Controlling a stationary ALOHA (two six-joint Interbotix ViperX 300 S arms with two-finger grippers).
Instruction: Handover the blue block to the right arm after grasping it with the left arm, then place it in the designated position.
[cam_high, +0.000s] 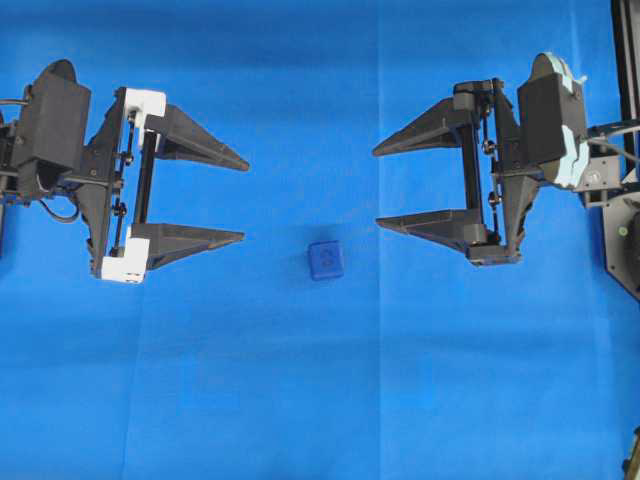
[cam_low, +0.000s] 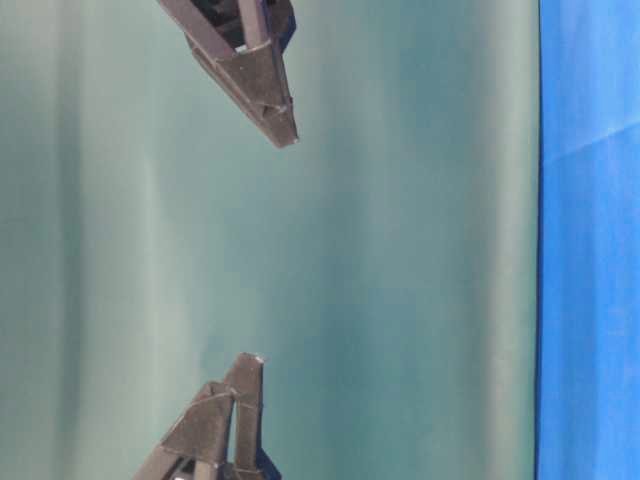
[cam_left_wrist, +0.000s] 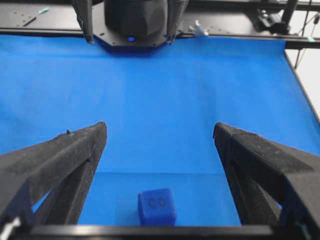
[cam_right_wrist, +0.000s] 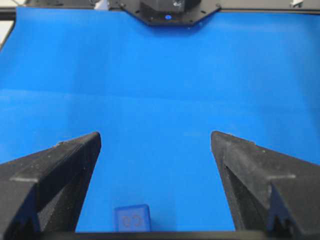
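Overhead exterior view: the left claw (cam_high: 243, 199) and the right claw (cam_high: 377, 187) face each other across the desk, each spread wide with nothing between its fingers. The blue block (cam_high: 326, 260) lies on the blue cloth (cam_high: 300, 400) between them, apart from both, slightly nearer the lower edge than the fingertips.

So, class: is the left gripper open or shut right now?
Open. The left gripper has its two fingers spread wide apart with nothing between them; the blue block sits on the cloth beyond its fingertips.
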